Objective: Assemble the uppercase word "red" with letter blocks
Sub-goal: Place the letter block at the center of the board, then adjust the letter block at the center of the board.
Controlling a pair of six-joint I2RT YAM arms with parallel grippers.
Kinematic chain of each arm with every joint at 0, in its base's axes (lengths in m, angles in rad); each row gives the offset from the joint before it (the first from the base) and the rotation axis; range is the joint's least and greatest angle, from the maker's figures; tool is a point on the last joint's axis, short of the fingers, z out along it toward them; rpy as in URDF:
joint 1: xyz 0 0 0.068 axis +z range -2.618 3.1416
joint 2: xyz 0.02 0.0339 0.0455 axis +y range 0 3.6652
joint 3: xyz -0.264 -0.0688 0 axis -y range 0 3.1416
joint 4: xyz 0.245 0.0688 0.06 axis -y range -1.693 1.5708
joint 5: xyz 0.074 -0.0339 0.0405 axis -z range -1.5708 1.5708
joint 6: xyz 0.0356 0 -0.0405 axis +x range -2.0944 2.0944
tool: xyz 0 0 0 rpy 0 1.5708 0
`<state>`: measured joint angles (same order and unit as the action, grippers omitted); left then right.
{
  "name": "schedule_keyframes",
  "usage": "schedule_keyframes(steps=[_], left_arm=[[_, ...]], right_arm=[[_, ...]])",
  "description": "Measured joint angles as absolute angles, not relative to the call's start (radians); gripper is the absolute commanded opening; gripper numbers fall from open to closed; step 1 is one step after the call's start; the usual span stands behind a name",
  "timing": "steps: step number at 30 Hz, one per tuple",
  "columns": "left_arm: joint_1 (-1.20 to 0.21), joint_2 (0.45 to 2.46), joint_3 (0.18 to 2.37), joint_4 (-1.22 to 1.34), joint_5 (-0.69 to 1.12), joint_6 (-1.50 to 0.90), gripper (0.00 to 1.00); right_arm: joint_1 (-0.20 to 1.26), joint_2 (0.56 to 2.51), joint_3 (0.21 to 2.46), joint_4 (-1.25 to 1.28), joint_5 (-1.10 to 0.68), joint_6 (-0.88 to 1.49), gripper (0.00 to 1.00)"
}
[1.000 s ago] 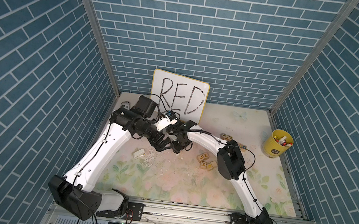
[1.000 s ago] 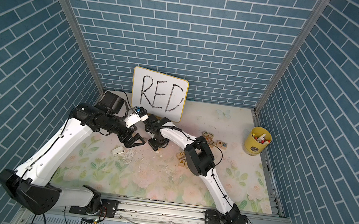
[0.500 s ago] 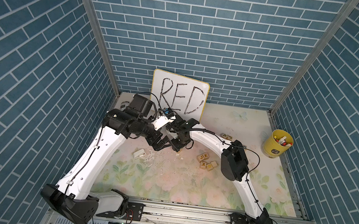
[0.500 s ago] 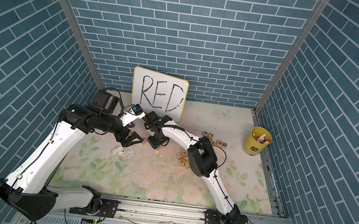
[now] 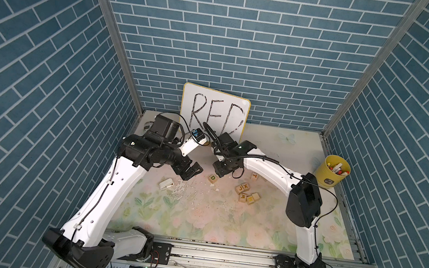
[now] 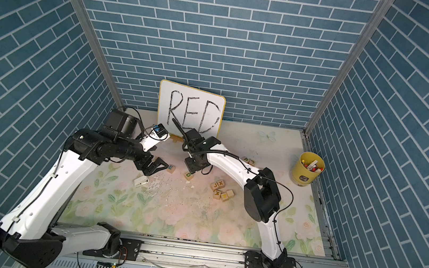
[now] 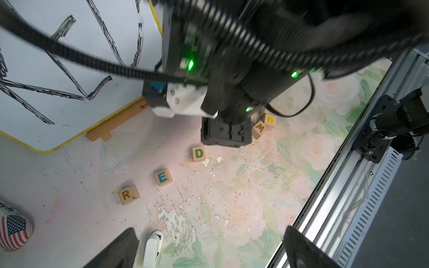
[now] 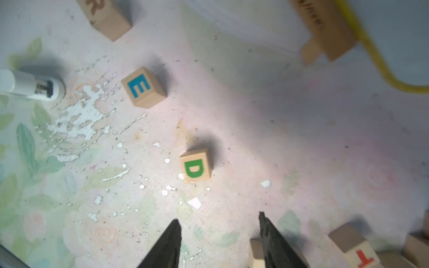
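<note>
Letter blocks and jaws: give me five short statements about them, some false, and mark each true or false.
1. The R block, E block and D block lie in a loose row, none touching. True.
2. The jaws of the right gripper clamp the D block. False: they stand apart and empty, and the D block lies free, apart from them.
3. The E block's letter is red. False: it is blue.
4. The jaws of the left gripper stand wide open, holding nothing. True.
5. The whiteboard reads RED. True.
</note>
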<state>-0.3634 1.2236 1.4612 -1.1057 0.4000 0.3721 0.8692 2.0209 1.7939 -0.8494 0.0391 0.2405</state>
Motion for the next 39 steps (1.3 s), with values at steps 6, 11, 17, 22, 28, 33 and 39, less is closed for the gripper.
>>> schedule_keyframes(steps=[6,11,17,22,28,33,39], left_arm=[[-0.380,1.370,1.406,-1.071,0.348,0.347,0.99],[-0.447,1.548,1.409,-1.028,0.289,0.327,0.99],[-0.524,1.758,1.459,-0.965,0.216,0.283,0.94],[-0.550,1.874,1.493,-0.913,0.162,0.244,0.91],[-0.553,1.935,1.510,-0.869,0.127,0.216,0.84],[-0.556,1.955,1.510,-0.850,0.119,0.204,0.81],[-0.561,1.959,1.509,-0.831,0.113,0.186,0.72]], right_arm=[[0.755,1.827,1.552,-0.805,0.107,0.390,0.50],[0.746,1.705,1.404,-0.794,0.152,0.468,0.49],[0.755,1.633,1.304,-0.781,0.176,0.516,0.49],[0.755,1.618,1.269,-0.775,0.192,0.535,0.49],[0.754,1.618,1.261,-0.766,0.206,0.546,0.48],[0.754,1.621,1.261,-0.751,0.206,0.546,0.48],[0.755,1.641,1.261,-0.743,0.206,0.546,0.48]])
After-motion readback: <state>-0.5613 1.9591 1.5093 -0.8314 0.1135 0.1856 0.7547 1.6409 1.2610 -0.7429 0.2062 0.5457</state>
